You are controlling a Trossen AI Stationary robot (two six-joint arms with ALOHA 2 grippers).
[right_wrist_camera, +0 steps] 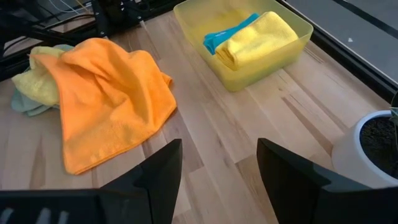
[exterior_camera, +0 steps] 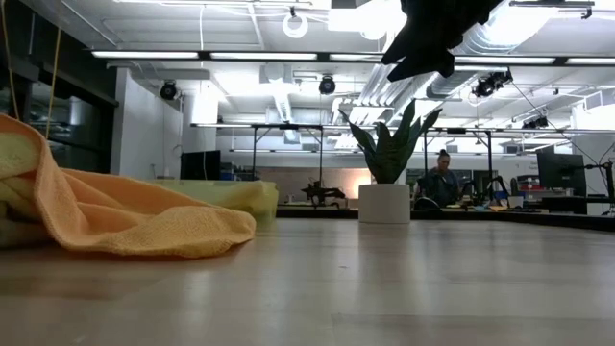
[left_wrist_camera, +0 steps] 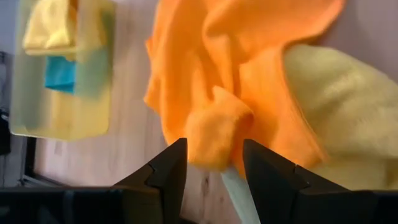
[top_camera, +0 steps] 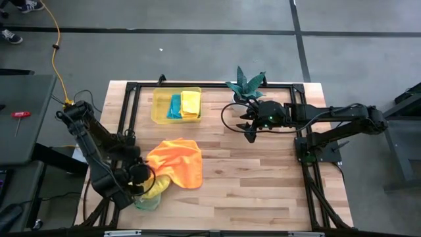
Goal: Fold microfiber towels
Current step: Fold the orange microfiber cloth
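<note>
Open workshop floor with strip lights behind; light wood bench (top_camera: 250,171) inside a black frame. Left gripper (left_wrist_camera: 214,163) raised over the near-left of the bench, fingers (left_wrist_camera: 166,171) part spread with nothing between them, the orange towel (top_camera: 177,161) lying below. Orange towel lies crumpled, draped over a yellow towel (left_wrist_camera: 339,106) and a light green one (top_camera: 148,201) under it at the bench's near-left corner. Further out, translucent yellow bin (top_camera: 176,105) at the back holds a folded yellow towel (right_wrist_camera: 258,37) and a teal towel (right_wrist_camera: 221,37). Right gripper (right_wrist_camera: 217,165) hovers mid-bench near the potted plant (top_camera: 247,84), fingers half open, holding nothing. Handling guess: microfiber is light, limp, grippy, no stiffness, so it will sag and cling to the towels below. Best taken at a corner or along a hem, not the bunched middle, then lifted clear of the pile before flattening.
</note>
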